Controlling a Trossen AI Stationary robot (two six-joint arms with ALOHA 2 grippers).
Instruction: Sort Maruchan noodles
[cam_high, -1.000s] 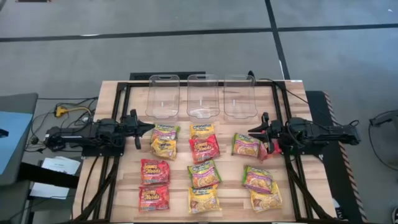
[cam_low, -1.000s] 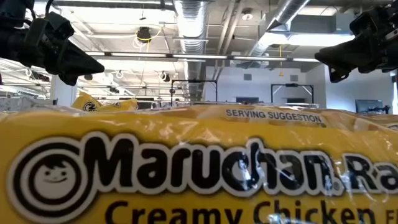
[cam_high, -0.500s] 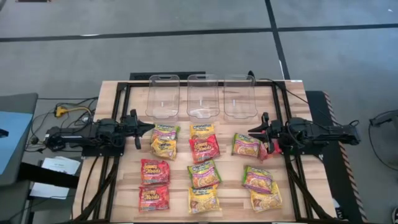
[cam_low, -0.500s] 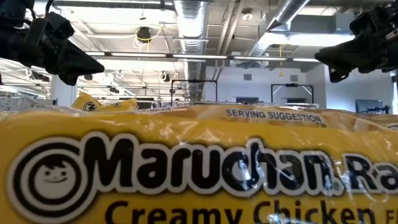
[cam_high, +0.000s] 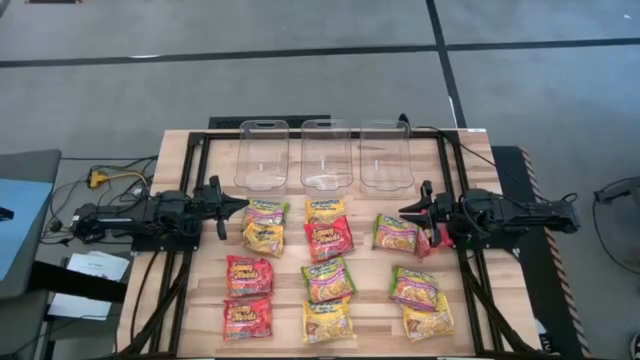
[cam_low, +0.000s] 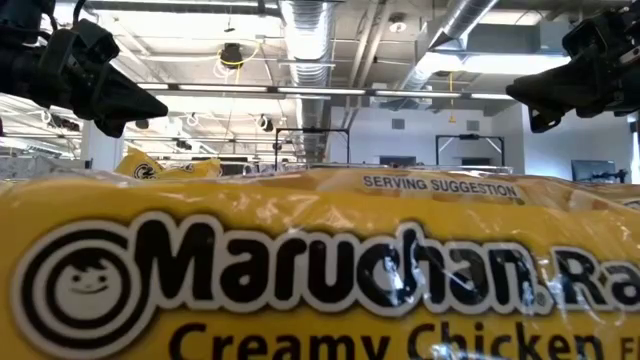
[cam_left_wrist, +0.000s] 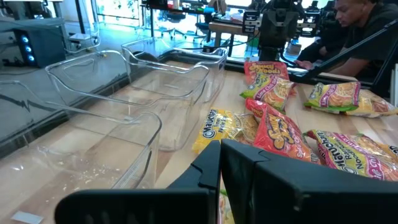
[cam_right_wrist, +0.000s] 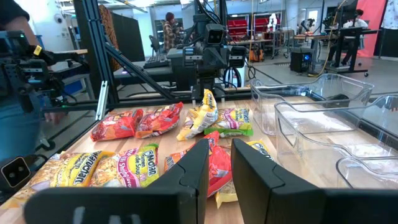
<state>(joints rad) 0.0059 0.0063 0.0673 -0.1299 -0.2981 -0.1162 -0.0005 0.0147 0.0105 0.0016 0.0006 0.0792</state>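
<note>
Several Maruchan noodles packets lie flat on the wooden table (cam_high: 180, 300) in loose rows: red ones (cam_high: 249, 275), green ones (cam_high: 328, 278) and yellow ones (cam_high: 428, 318). One yellow packet (cam_low: 320, 270) fills the low view. My left gripper (cam_high: 243, 204) hovers shut at the table's left edge, level, pointing at the packets (cam_left_wrist: 273, 124). At the right edge my right gripper (cam_high: 403, 212) hovers level, its fingers a narrow gap apart with nothing between them. A red packet (cam_right_wrist: 219, 169) lies on the table below it.
Three clear plastic bins (cam_high: 264, 155) (cam_high: 327, 155) (cam_high: 387, 155) stand side by side along the far edge, beyond the packets. A black frame (cam_high: 200, 140) runs around the table. People stand or sit beyond the table's edges (cam_left_wrist: 364, 28) (cam_right_wrist: 18, 81).
</note>
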